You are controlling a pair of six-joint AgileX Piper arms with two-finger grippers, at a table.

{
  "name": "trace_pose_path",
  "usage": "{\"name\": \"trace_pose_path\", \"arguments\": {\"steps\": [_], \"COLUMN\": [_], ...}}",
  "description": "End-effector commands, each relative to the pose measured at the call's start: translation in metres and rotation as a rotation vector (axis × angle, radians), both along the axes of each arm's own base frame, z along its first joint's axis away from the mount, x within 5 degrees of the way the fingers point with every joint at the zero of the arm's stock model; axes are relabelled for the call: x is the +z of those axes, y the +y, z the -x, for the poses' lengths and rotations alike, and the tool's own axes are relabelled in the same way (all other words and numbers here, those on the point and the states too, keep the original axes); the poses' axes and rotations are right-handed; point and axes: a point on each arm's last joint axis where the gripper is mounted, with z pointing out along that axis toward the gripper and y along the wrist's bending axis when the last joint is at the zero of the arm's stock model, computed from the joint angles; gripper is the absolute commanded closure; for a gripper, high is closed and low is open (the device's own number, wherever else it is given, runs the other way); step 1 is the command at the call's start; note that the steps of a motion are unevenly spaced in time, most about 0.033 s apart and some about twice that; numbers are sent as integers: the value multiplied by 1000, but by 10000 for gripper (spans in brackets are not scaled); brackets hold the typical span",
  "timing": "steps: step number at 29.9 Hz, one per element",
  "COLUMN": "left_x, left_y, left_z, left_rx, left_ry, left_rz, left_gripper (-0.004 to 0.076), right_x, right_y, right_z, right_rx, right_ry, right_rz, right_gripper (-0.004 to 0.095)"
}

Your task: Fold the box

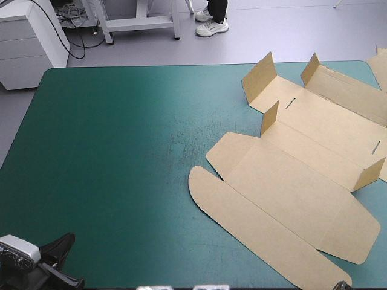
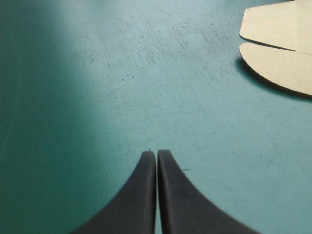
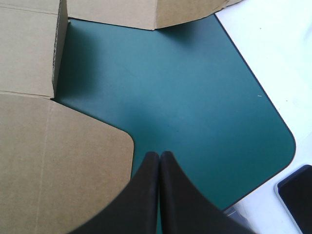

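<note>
The brown box [image 1: 302,181] lies as a cut sheet spread over the right half of the teal-green table, most panels flat and a few short side flaps [image 1: 259,77] standing up. My left gripper [image 1: 66,241] is low at the near left corner, far from the board. Its fingers are shut on nothing [image 2: 156,154], and the box's two rounded flaps [image 2: 278,44] lie well ahead and to one side. My right gripper [image 3: 159,155] is shut and empty, hovering at the edge of a rounded brown panel [image 3: 58,170], with a raised wall [image 3: 29,48] ahead.
Another piece of brown board [image 1: 381,66] shows at the table's far right edge. The table's rounded corner [image 3: 287,141] is close beside the right gripper, and a dark object [image 3: 298,195] lies just off it. Bare teal-green cover [image 1: 121,151] fills the left half.
</note>
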Motion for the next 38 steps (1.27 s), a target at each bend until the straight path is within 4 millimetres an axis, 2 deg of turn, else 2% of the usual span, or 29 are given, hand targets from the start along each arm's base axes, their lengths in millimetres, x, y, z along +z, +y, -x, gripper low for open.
{"name": "trace_pose_path", "arguments": {"steps": [1,14,23,26,34,38], "left_x": [12,12,12,12,12,12], "left_y": [-1,-1,-1,-1,-1,-1], "left_z": [-2,-2,-2,-2,-2,-2], "left_rx": [-9,-9,-9,-9,-9,-9], "left_ry": [-69,-69,-69,-69,-69,-69], "left_rz": [34,34,34,34,34,34], "left_gripper": [732,732,732,732,732,732], "right_x": [4,-1,0,8,47,54], "right_y": [-6,-14,-14,-9,1,6], "right_z": [-3,-4,-6,-10,-20,-23], "right_rx": [-18,-31,-39,-23,52,81], "right_ry": [0,53,25,-32,-219,-273], "right_rz": [1,21,19,-11,-23,-48], "right_gripper": [926,926,926,926,925,926]}}
